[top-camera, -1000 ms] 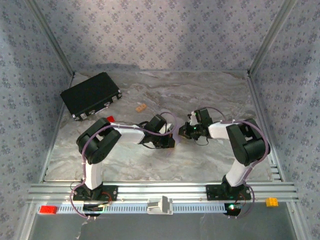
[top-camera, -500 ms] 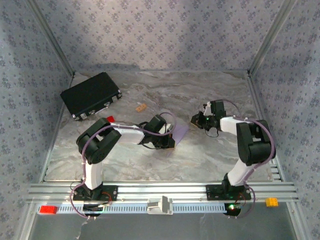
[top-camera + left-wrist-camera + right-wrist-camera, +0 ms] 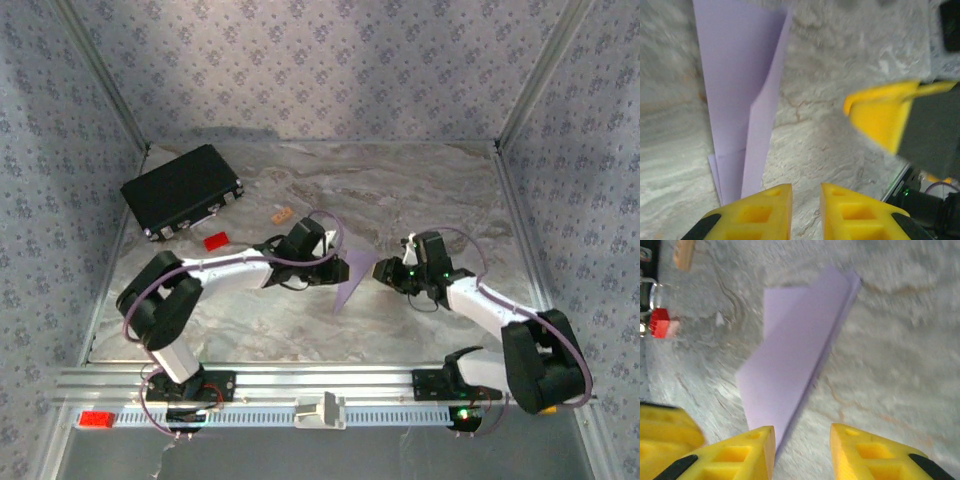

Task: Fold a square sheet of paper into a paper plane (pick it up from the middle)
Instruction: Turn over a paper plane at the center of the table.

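Observation:
The lilac paper lies flat on the marble table as a slim folded dart, the paper plane (image 3: 353,280), its tip toward the near edge. My left gripper (image 3: 336,268) sits at its left edge. In the left wrist view the plane (image 3: 740,100) lies left of my left gripper (image 3: 806,202), whose jaws stand slightly apart over bare table. My right gripper (image 3: 384,272) is just right of the plane. Seen from the right wrist, my right gripper (image 3: 802,442) is open with the plane's (image 3: 795,350) long edge running toward its left finger. Neither gripper holds the paper.
A black case (image 3: 180,190) lies at the back left. A small red block (image 3: 215,241) and a small tan block (image 3: 282,214) sit left of the paper. The cage walls close in the table (image 3: 430,190) on three sides.
Both grippers have opened and the paper has been let go onto the table. The right arm swung out to the right, then came back low beside the plane. The left arm stretched out flatter.

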`<control>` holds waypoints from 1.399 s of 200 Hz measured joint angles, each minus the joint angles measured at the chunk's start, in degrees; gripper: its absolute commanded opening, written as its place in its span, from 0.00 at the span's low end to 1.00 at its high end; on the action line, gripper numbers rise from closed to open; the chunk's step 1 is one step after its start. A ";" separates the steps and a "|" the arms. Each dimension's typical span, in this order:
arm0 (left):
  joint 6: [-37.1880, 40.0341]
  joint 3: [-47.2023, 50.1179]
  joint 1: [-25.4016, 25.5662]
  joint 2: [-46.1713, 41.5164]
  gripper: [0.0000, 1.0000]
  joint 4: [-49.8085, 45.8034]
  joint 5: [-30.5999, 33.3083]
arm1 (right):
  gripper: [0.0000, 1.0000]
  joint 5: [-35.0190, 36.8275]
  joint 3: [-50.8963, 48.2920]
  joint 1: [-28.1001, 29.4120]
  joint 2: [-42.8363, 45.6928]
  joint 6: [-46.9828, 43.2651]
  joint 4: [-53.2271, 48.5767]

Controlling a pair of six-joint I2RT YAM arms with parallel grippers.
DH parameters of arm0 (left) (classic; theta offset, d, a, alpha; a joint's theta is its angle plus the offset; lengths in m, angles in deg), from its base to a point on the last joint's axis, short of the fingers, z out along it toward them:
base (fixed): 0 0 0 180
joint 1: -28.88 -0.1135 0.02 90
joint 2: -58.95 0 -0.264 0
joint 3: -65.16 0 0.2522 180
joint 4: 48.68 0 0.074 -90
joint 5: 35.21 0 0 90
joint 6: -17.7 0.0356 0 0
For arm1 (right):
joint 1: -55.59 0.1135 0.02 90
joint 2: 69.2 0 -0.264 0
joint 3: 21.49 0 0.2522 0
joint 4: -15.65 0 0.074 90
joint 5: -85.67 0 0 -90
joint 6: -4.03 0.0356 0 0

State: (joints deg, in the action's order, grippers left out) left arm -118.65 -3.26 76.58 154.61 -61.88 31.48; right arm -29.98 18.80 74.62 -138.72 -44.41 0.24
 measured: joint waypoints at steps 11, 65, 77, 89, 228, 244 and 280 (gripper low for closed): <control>0.22 0.22 -1.20 0.04 0.21 0.37 -0.11 | 0.35 0.92 -1.07 0.98 1.14 1.11 -0.42; 1.16 0.70 -4.09 6.78 0.20 0.48 -4.37 | 0.32 2.80 -1.14 5.86 -0.35 4.13 -0.33; 1.36 0.70 -4.09 7.74 0.21 0.46 -5.27 | 0.32 2.93 -0.68 6.67 -1.77 4.13 -0.31; 1.55 0.70 -4.09 8.04 0.21 0.42 -6.12 | 0.32 2.99 -0.13 7.30 -3.06 4.13 -0.28; 3.76 -2.01 -4.04 12.04 0.21 -2.84 -8.83 | 0.29 2.84 1.84 10.38 -8.87 4.57 3.28; 3.91 -2.49 -3.82 12.41 0.21 -3.34 -9.05 | 0.28 2.32 1.95 10.54 -9.75 4.57 4.04; 3.91 -3.28 -3.39 12.81 0.20 -3.58 -10.16 | 0.27 1.62 1.95 10.86 -11.52 4.57 4.81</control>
State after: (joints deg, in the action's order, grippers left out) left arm -114.74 -6.54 73.19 167.41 -65.46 21.32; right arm -28.37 20.74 85.48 -150.23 -39.84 5.05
